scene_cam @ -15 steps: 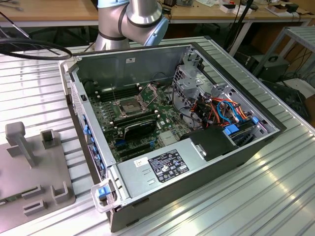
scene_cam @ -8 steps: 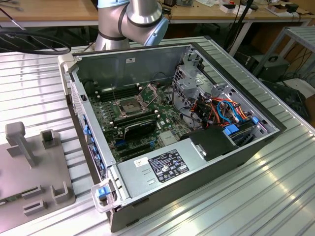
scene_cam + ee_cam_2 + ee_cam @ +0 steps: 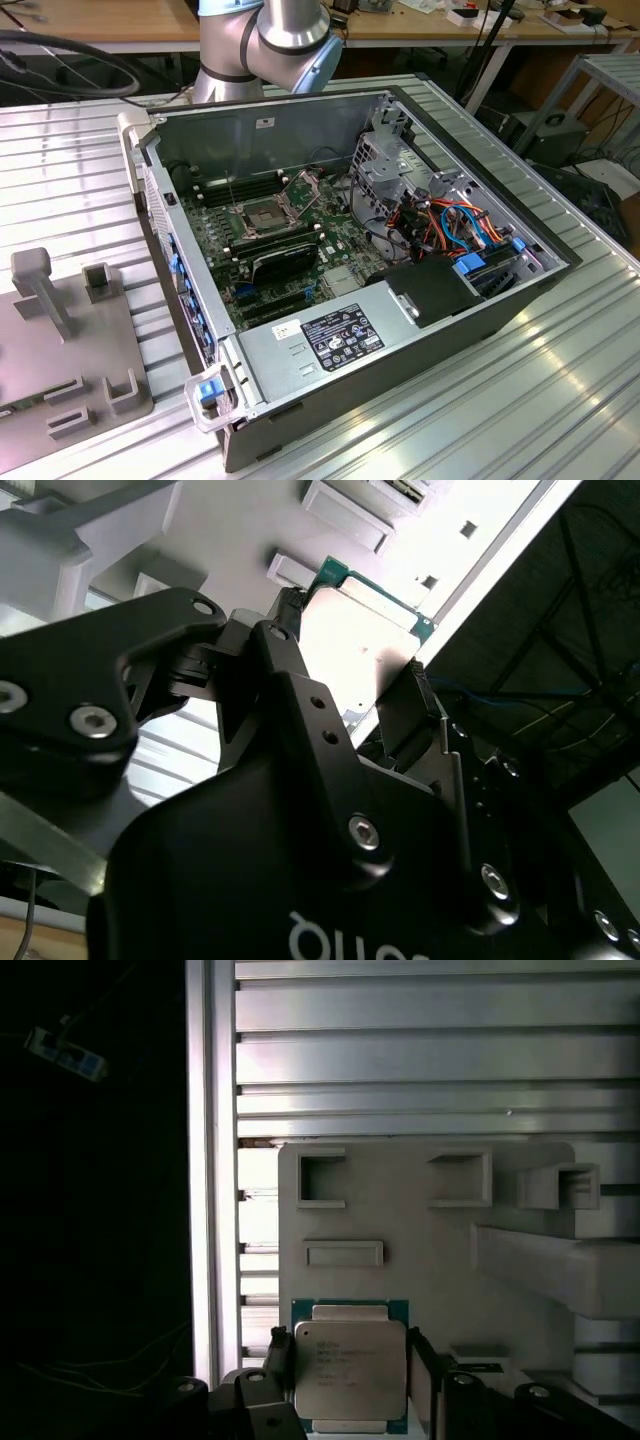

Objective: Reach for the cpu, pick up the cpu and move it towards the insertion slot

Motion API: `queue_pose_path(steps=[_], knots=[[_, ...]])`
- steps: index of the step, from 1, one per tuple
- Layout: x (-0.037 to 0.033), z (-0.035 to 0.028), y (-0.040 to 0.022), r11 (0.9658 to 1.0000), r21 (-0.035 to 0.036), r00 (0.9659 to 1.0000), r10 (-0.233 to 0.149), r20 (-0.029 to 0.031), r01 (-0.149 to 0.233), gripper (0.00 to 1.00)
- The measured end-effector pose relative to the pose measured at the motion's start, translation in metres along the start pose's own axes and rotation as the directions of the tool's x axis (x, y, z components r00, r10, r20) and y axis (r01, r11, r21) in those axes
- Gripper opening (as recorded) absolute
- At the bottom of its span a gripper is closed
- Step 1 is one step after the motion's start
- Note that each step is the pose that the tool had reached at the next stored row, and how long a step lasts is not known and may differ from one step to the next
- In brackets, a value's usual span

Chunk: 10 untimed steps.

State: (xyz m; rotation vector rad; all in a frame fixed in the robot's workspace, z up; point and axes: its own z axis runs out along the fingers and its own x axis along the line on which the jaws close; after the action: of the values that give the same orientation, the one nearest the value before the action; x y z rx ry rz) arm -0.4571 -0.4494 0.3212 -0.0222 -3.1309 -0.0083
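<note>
Clamped tight: black two-finger tool (image 3: 347, 1352) on small square silver-lidded, green-rimmed cpu (image 3: 350, 1378), pinching two opposite edges in the first wrist view. Held over pale grey moulded fixture plate (image 3: 400, 1215); lifted, not touching plate. Beyond plate, ribbed aluminium counter (image 3: 400, 1060). Farther, well apart from plate toward the exterior view's right, silver-framed square insertion slot (image 3: 262, 215) inside open dark computer case (image 3: 270, 125).
</note>
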Motion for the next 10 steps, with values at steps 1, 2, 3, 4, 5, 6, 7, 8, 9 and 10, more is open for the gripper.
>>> queue_pose_path(steps=[1, 2, 3, 4, 5, 6, 7, 8, 9, 10], knots=[[0.0, -0.0015, 0.0, 1.0, 0.0, 1.0, 0.0, -0.0002, 0.0, 0.55], [0.0, -0.003, 0.0, 1.0, 0.0001, 1.0, 0.0, -0.0005, 0.0, 0.55], [0.0, -0.0048, 0.0, 1.0, 0.0, 1.0, 0.0, -0.0007, 0.0, 0.55], [0.0001, -0.0065, 0.0, 1.0, 0.0001, 1.0, 0.0, -0.0009, 0.0, 0.55], [0.0001, -0.0077, 0.0001, 1.0, 0.0, 1.0, 0.0, -0.0011, 0.0, 0.55], [0.0001, -0.0089, 0.0001, 1.0, 0.0001, 1.0, 0.0, -0.0014, 0.0, 0.55], [0.0001, -0.0104, 0.0001, 1.0, 0.0001, 1.0, 0.0, -0.0016, 0.0, 0.55], [0.0001, -0.0115, 0.0001, 1.0, 0.0, 1.0, 0.0, -0.0016, 0.0, 0.55], [0.0001, -0.0131, 0.0001, 1.0, 0.0001, 1.0, 0.0, -0.002, 0.0, 0.55], [0.0001, -0.0142, 0.0001, 1.0, 0.0, 1.0, 0.0, -0.002, 0.0, 0.55]])
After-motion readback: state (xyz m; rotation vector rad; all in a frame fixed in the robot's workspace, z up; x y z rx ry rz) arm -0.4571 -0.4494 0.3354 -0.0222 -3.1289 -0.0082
